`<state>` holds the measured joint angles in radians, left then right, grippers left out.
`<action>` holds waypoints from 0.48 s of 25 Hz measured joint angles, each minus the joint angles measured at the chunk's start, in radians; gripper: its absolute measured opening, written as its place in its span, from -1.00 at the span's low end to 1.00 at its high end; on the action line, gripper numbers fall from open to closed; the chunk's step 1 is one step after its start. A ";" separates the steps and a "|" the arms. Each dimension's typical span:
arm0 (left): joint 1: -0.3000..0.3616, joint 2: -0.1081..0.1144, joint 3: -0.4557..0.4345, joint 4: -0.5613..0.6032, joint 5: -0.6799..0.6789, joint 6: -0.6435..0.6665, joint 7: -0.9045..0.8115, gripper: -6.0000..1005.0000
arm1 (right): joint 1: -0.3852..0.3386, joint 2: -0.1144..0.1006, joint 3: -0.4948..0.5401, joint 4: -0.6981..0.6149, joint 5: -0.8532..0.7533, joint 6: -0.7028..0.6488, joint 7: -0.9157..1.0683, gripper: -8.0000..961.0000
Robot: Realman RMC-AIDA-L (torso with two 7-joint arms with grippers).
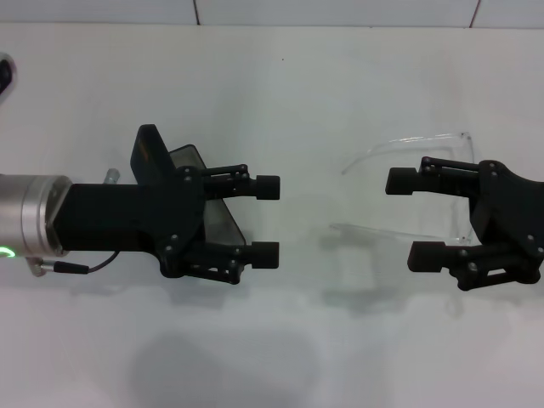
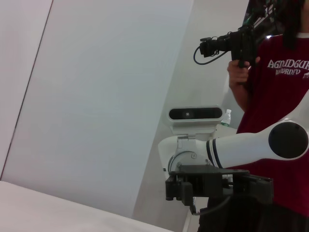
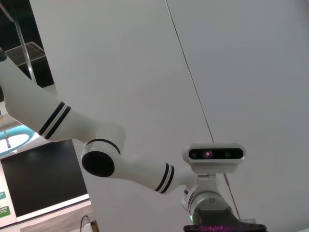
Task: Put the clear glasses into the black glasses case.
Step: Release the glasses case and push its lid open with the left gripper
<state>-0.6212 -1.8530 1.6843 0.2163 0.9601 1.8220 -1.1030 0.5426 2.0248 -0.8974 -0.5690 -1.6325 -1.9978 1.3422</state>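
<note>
The black glasses case (image 1: pixel 151 158) lies open on the white table (image 1: pixel 280 93) at the left, its lid raised and its grey lining (image 1: pixel 223 221) showing. My left gripper (image 1: pixel 267 219) hovers over it, open and holding nothing, its fingertips past the case's inner end. At the right lie the clear glasses (image 1: pixel 399 142), arms unfolded and pointing towards the middle. My right gripper (image 1: pixel 410 218) is open above them, between the two arms, and covers part of the lens. The two grippers face each other across a gap.
A small rounded object (image 1: pixel 4 75) sits at the table's far left edge. A cable (image 1: pixel 93 265) hangs under the left wrist. In the left wrist view a person in a red shirt (image 2: pixel 277 96) stands behind the right arm, holding a camera.
</note>
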 joint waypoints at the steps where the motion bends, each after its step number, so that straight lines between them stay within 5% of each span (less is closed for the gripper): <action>1: 0.000 0.000 0.000 0.000 0.000 0.000 0.000 0.74 | 0.000 0.000 0.000 0.000 0.000 0.000 0.000 0.82; 12: 0.006 -0.007 -0.007 0.000 -0.003 -0.003 0.015 0.74 | -0.006 0.000 0.003 0.002 0.012 0.001 -0.003 0.82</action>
<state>-0.6154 -1.8596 1.6773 0.2162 0.9573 1.8191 -1.0878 0.5368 2.0248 -0.8942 -0.5668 -1.6209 -1.9971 1.3390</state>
